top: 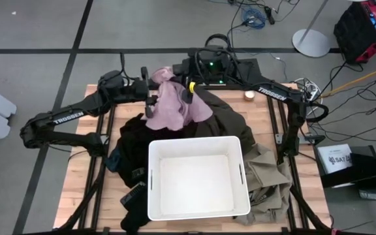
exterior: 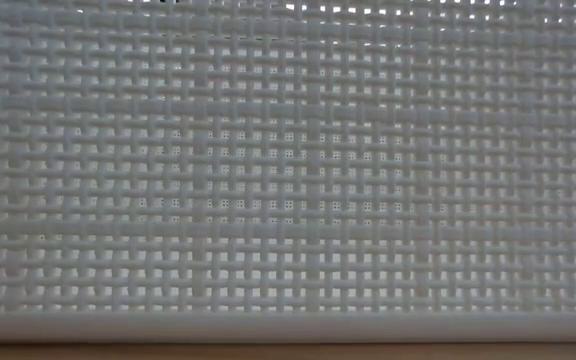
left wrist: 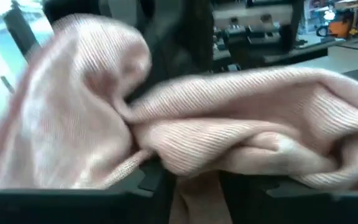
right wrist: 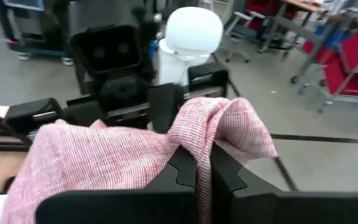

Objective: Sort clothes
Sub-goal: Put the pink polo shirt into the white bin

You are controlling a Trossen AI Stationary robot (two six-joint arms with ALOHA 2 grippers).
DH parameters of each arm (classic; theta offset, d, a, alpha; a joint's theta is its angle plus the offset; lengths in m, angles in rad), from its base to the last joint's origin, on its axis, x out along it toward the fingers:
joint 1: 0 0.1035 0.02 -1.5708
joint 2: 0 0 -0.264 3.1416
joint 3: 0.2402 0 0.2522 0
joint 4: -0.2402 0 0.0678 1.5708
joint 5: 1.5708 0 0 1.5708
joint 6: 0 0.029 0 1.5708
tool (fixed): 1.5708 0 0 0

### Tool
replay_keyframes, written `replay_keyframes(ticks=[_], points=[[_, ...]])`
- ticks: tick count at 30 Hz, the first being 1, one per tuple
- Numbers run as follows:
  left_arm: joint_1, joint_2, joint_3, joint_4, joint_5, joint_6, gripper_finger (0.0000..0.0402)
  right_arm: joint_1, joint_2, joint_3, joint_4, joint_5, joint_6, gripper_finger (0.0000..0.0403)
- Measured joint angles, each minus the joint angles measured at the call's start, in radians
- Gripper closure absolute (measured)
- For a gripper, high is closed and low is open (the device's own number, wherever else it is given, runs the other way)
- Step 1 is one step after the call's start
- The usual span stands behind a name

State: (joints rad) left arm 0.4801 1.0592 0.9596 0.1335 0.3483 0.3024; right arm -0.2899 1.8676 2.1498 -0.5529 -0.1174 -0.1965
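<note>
A pale pink garment (top: 172, 108) hangs bunched between my two grippers above the far middle of the table. My left gripper (top: 154, 98) is on its left side and my right gripper (top: 189, 91) on its right, the left partly open and the right shut on it. The cloth fills the left wrist view (left wrist: 229, 124) and drapes over my right fingers (right wrist: 104, 155). Under it lies a large dark olive garment (top: 230, 121). Black clothes (top: 132, 140) and a dark blue piece (top: 114, 160) lie at the left, and a khaki garment (top: 266, 176) at the right. My left gripper (left wrist: 194, 186) has a bunched fold of the pink garment (left wrist: 197, 165), several layers, between its two fingers. It comes at the cloth about level from the table's left. The cloth bulges over the fingers and hides their tips. My right gripper (right wrist: 197, 171) pinches a fold of the pink garment (right wrist: 197, 134) between its shut fingertips, coming nearly level from the table's right. The fold humps up over the fingers and the rest spreads away toward my left gripper.
A white rectangular bin (top: 198, 176) stands at the near middle of the table, and its lattice wall (exterior: 288, 180) fills the low view. A small round object (top: 249, 95) sits at the far right.
</note>
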Motion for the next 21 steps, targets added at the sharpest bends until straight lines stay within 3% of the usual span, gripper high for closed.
replay_keyframes(ticks=[4,10,16,21], points=[[-0.012,0.001,0.0,0.028,-0.038,0.03,0.0233,0.009,0.008,0.0,-0.022,-0.005,0.003,0.0402],[-0.036,0.002,0.0,0.017,-0.174,0.061,0.0189,0.017,0.009,0.0,-0.067,-0.004,0.013,0.0402],[-0.045,0.002,0.0,-0.053,-0.283,0.047,0.0178,0.023,0.014,-0.002,-0.128,-0.02,0.02,0.0402],[-0.044,0.009,0.0,-0.036,-0.253,0.047,0.0178,0.027,0.019,-0.002,-0.121,-0.035,0.005,0.0402]])
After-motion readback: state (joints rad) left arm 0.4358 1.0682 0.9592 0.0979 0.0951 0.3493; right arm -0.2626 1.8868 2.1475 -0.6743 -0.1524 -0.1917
